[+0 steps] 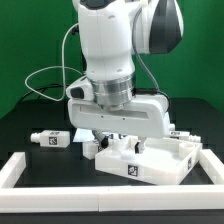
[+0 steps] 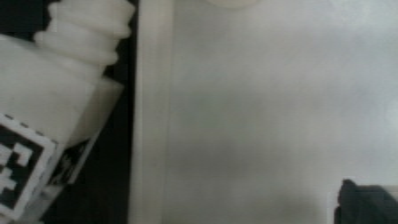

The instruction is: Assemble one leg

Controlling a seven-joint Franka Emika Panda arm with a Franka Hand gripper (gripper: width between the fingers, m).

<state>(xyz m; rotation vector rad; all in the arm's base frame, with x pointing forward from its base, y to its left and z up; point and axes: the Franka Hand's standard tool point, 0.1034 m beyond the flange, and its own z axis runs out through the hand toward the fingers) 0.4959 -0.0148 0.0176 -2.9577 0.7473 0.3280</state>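
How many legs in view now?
4 legs: one at the exterior view's left, one beside the tabletop, two part-hidden at its right. The arm may hide more.

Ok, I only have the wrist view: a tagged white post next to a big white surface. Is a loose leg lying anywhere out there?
Observer: Yes. One leg lies on its side on the black table, apart from the tabletop piece, toward the exterior view's left.
Operator: Where is the gripper?
Observer: The gripper is low over the tabletop piece, close above its upper face.
Operator: What bounds the work area?
Observer: A white rim frame runs along the near edge and up both sides.
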